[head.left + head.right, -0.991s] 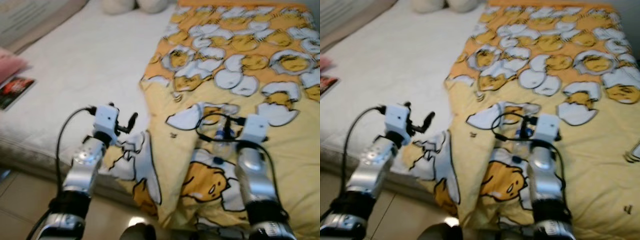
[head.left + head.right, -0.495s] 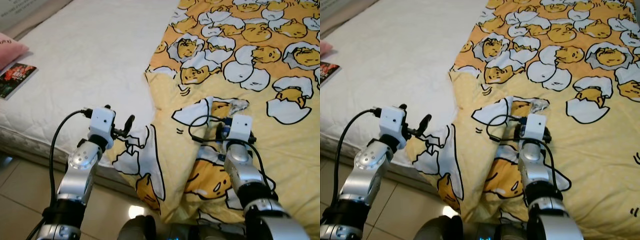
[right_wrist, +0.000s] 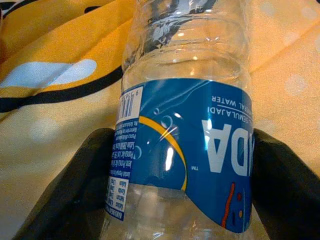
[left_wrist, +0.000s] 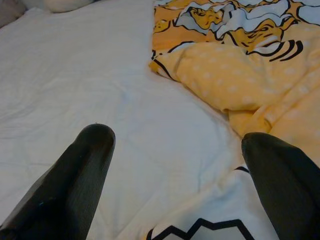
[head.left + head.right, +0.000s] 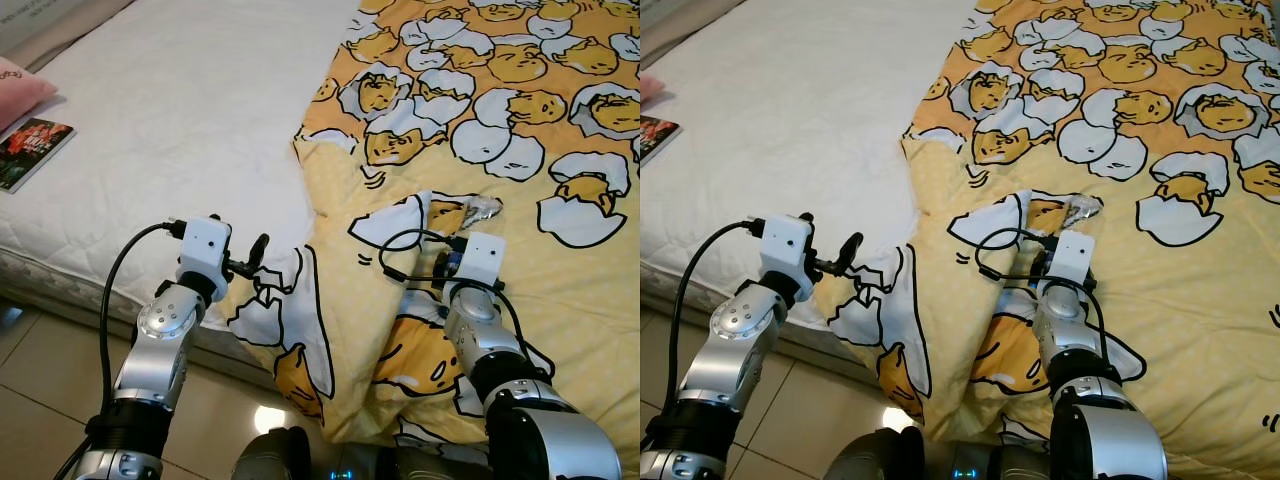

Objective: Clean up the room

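A clear plastic water bottle (image 3: 185,125) with a blue label sits between the two black fingers (image 3: 85,180) of my right gripper (image 5: 452,258), which is shut on it. The bottle's clear end (image 5: 480,208) pokes out ahead of the gripper, low over the yellow egg-cartoon blanket (image 5: 520,120). My left gripper (image 5: 258,252) hovers at the near edge of the white mattress (image 5: 180,110), beside the blanket's hanging corner (image 5: 285,330). Its fingers (image 4: 85,165) stand open with nothing between them.
A book (image 5: 35,150) and a pink pillow (image 5: 18,85) lie on the mattress at the far left. White soft shapes (image 4: 60,4) rest at the head of the bed. Tiled floor (image 5: 40,390) runs along the bed's near side.
The view has tipped down and sharpened as the camera moved. My right gripper has closed on the bottle; the left gripper stays open at the mattress edge.
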Controlling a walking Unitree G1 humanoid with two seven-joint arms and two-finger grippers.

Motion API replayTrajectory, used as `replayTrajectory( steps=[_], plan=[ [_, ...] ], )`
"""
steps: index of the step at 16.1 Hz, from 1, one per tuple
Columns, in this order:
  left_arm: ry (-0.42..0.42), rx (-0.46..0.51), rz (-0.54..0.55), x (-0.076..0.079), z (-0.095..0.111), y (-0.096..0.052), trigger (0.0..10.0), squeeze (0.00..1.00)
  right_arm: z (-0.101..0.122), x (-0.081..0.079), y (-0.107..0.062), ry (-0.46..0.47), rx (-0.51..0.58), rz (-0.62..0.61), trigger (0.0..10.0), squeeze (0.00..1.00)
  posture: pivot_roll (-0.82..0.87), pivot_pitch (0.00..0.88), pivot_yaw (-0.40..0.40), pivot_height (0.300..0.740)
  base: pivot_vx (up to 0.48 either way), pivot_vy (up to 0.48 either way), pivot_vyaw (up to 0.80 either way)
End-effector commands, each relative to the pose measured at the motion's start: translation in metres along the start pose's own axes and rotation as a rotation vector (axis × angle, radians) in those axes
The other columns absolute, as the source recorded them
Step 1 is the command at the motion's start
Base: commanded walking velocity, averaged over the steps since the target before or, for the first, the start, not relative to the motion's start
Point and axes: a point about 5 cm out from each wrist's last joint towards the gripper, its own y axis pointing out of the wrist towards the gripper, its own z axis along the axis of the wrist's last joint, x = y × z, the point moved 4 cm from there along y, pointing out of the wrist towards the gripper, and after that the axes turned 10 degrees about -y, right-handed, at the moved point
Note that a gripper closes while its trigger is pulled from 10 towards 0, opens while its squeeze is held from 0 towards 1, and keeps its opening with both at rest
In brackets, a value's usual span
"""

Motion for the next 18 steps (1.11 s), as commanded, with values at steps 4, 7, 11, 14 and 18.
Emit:
replayTrajectory(
  steps=[4,7,11,14,18],
  plan=[
    [-0.004,-0.006,-0.019,0.009,0.0,0.008,10.0,0.0,-0.015,0.007,0.0,0.001,-0.047,-0.011,0.0,0.0,0.1,0.176,0.09,0.736,0.0,0.0,0.0],
    [-0.01,-0.008,-0.019,0.011,-0.001,0.009,10.0,0.0,-0.011,0.005,0.0,-0.005,-0.02,-0.008,0.0,0.0,0.1,0.169,0.086,0.736,0.0,0.0,0.0],
    [-0.029,0.002,-0.024,0.019,-0.001,0.017,10.0,0.0,0.043,0.012,-0.002,-0.079,0.245,-0.074,0.0,0.0,0.08,0.135,0.071,0.736,0.0,0.0,0.0],
    [-0.056,0.014,-0.037,0.028,0.0,0.024,10.0,0.0,0.093,0.025,-0.023,-0.111,0.528,-0.134,0.0,0.0,0.05,0.108,0.061,0.736,0.0,0.0,0.0],
    [-0.069,0.027,-0.067,0.041,0.001,0.033,10.0,0.0,0.124,0.052,-0.057,-0.142,0.733,-0.24,0.0,0.0,0.01,0.049,0.042,0.736,0.0,0.0,0.0]
  ],
)
